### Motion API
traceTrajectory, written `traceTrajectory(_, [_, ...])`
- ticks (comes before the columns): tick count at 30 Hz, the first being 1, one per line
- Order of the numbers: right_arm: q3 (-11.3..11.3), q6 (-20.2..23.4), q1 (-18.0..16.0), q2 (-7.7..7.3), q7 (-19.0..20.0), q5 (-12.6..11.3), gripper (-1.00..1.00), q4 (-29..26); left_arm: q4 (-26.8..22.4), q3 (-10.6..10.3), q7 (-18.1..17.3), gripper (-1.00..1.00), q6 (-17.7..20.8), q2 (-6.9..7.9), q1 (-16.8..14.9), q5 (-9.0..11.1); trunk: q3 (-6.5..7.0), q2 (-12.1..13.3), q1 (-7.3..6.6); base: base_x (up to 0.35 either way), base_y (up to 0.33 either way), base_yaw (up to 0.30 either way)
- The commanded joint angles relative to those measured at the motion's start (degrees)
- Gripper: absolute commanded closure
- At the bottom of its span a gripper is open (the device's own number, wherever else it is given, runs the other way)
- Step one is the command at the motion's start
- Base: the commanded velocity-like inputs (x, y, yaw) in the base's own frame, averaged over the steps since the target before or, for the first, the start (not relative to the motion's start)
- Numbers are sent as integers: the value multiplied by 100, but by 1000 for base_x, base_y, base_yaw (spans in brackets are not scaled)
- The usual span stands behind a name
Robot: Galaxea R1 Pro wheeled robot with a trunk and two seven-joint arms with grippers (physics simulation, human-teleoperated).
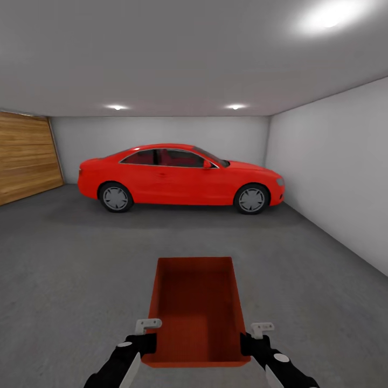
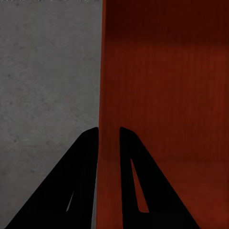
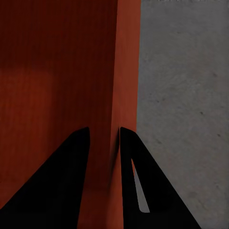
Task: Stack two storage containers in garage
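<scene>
container (image 1: 197, 310) empty, side walls pinched by left gripper (image 1: 146, 343), right gripper (image 1: 249, 343).

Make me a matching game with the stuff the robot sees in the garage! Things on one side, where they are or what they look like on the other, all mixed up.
Things:
1. storage container
2. car
3. floor
4. wooden wall

Descriptions:
A. grey and speckled, under everything
B. red, parked by the far wall
C. orange-red and open on top, held on one side wall by the left gripper and on the other by the right gripper
D. brown planks, off to the left

Pairs: 1-C, 2-B, 3-A, 4-D
</scene>
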Motion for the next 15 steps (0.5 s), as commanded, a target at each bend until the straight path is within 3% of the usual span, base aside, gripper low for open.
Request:
traceTrajectory(1, [59, -18, 0, -43, 70, 0, 100, 25, -27, -9, 17, 100, 31, 75, -4, 6, -2, -5, 2, 4, 0, 0])
traceTrajectory(15, [60, -18, 0, -52, 80, 0, 100, 25, -27, -9, 17, 100, 30, 76, -4, 6, -2, -5, 2, 0, 0, 0])
